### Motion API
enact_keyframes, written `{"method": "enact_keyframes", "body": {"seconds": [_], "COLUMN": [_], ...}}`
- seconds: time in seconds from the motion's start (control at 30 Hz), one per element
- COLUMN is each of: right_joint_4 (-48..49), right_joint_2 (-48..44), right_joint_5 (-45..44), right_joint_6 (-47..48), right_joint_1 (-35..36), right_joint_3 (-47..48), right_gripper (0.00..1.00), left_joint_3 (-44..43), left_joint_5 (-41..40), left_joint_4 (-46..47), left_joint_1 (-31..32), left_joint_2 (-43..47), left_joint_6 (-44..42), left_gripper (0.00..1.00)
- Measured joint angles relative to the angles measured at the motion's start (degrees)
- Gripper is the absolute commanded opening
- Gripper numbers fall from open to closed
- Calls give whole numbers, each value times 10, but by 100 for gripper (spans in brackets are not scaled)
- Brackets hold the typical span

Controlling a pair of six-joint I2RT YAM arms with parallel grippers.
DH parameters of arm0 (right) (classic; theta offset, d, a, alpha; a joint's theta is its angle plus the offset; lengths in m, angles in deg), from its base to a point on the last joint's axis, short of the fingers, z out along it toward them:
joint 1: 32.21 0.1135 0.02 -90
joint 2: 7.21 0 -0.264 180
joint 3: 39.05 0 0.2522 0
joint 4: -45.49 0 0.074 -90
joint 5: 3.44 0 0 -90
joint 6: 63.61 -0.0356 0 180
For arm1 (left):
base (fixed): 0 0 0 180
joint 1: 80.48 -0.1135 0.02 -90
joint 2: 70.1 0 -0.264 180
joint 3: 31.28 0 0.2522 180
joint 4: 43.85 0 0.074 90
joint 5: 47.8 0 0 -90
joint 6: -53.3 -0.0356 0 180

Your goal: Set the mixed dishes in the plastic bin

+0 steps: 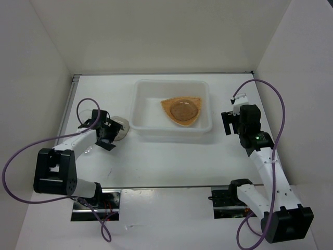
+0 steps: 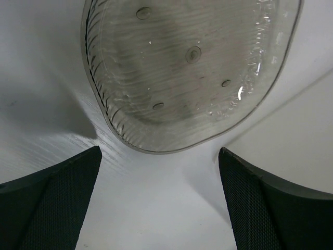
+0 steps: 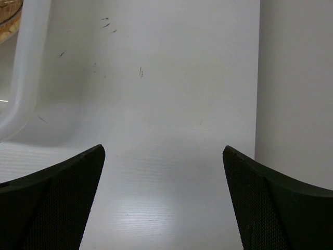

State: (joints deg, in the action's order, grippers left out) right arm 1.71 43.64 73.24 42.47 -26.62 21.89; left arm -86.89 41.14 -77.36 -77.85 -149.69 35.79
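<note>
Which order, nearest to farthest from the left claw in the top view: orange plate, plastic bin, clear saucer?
1. clear saucer, just ahead of the left claw.
2. plastic bin, farther right, mid-table.
3. orange plate, inside the bin's right half.

White bin sits ctr-far on table w/ orange ribbed plate inside toward its right end, L gripper at small greyish saucer just left of bin, R gripper near bin's right side.
</note>
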Motion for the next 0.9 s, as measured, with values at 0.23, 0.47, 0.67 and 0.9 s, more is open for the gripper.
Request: {"method": "enact_keyframes", "body": {"seconds": [0.23, 0.47, 0.67, 0.9], "right_joint_4": [3, 4, 4, 4], "right_joint_2": [0, 0, 0, 0], "right_joint_5": [0, 0, 0, 0], "right_joint_6": [0, 0, 0, 0], "right_joint_1": [0, 0, 0, 0], "right_joint_3": [0, 0, 0, 0], "right_gripper": [98, 98, 98, 98], "left_joint_3": [0, -12, -26, -49], "left_joint_5": [-15, -17, -11, -5], "left_joint_4": [5, 19, 33, 34], "left_joint_1": [0, -7, -7, -9], "left_joint_2": [-30, -63, -93, -108], "left_joint_6": [16, 15, 27, 31], "left_gripper": [72, 53, 22, 0]}}
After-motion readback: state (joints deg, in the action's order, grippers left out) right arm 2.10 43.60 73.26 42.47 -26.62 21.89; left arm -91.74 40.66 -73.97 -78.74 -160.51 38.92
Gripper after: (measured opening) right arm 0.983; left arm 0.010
